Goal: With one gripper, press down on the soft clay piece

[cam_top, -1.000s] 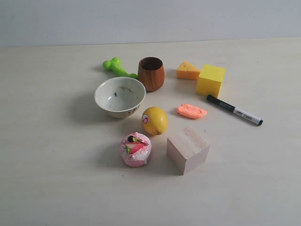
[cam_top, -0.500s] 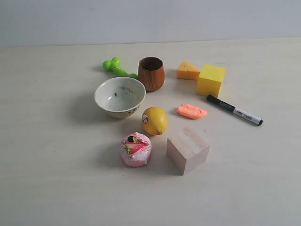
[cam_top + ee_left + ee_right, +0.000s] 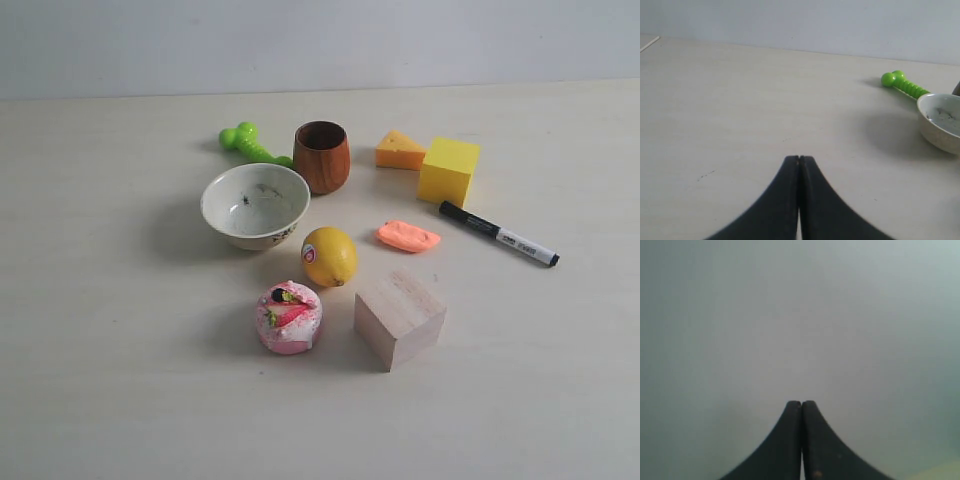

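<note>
We find the soft clay piece [image 3: 408, 236] well clear of both hands | left gripper [image 3: 799, 160], right gripper [image 3: 801, 404] closed, empty | we judge it soft, light; press its top centre.

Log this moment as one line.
phase: pre-approach | left gripper: shut, empty | right gripper: shut, empty | soft clay piece: untouched, between lemon and marker

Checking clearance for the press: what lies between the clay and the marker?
Nothing: bare table separates the clay from the marker, seen in the exterior view.
</note>
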Robot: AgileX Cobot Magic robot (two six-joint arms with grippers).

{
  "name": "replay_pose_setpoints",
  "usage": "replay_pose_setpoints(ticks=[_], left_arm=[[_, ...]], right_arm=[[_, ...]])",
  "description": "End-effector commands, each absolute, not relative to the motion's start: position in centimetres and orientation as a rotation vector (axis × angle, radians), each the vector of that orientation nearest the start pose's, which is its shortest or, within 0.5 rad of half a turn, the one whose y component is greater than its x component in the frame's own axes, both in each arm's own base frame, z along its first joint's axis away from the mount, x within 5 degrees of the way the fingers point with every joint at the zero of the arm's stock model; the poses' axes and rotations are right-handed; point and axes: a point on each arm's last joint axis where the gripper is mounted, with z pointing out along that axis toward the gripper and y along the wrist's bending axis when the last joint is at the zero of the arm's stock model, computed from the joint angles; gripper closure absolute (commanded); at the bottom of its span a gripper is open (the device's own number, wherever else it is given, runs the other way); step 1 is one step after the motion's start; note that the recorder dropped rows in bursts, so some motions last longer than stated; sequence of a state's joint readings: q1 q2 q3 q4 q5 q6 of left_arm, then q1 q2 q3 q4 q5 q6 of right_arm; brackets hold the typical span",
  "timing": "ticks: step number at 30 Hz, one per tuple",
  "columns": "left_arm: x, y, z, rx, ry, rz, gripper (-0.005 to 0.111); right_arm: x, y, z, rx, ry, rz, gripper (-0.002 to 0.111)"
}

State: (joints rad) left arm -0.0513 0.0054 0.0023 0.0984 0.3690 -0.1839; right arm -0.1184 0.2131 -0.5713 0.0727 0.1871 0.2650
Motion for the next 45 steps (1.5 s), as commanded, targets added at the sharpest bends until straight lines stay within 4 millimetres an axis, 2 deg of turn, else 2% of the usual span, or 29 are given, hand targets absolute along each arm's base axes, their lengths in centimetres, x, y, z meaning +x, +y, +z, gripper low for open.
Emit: replay_pose_setpoints(ticks=[1, 3, 7, 10, 13, 18, 21, 25, 29, 37, 41, 45], left_arm=[[5.3, 0.1, 18.1, -0.066, 1.842, -0.067, 0.107], [5.3, 0.1, 18.1, -0.066, 1.842, -0.067, 0.107], [5.3, 0.1, 18.1, -0.066, 1.842, -0.067, 0.107], [5.3, 0.1, 18.1, -0.066, 1.842, -0.067, 0.107], [5.3, 0.1, 18.1, -0.066, 1.842, -0.067, 0.107], [5.3, 0.1, 18.1, -0.066, 1.842, -0.067, 0.107], [5.3, 0.1, 18.1, -0.066, 1.842, -0.067, 0.107], [5.3, 0.1, 18.1, -0.066, 1.842, -0.067, 0.107], [5.3, 0.1, 18.1, -0.066, 1.842, -0.067, 0.107], [5.3, 0.1, 18.1, -0.066, 1.842, -0.067, 0.107], [5.3, 0.1, 18.1, -0.066, 1.842, -0.067, 0.107], [5.3, 0.1, 18.1, -0.066, 1.842, -0.067, 0.107]], right_arm=[[6.4, 0.0, 40.2, 0.255, 1.572, 0.202, 0.108], [7.9, 0.5, 41.8, 0.183, 1.650, 0.229, 0.108], [11.5, 1.8, 44.1, 0.117, 1.834, 0.444, 0.108], [14.5, 2.2, 44.5, 0.116, 1.961, 0.549, 0.108], [17.6, 2.3, 44.0, 0.147, 2.068, 0.638, 0.108], [22.1, 4.1, 41.3, 0.096, 2.238, 0.739, 0.108], [24.6, 5.6, 38.7, 0.088, 2.370, 0.764, 0.108], [27.5, 6.9, 35.1, 0.179, 2.568, 0.692, 0.108], [29.6, 8.1, 32.5, 0.231, 2.739, 0.611, 0.108], [34.0, 9.6, 28.8, 0.296, 2.949, 0.613, 0.108], [35.2, 9.9, 27.1, 0.118, 2.988, 0.587, 0.108], [35.6, 10.0, 26.3, 0.116, 2.993, 0.586, 0.108]])
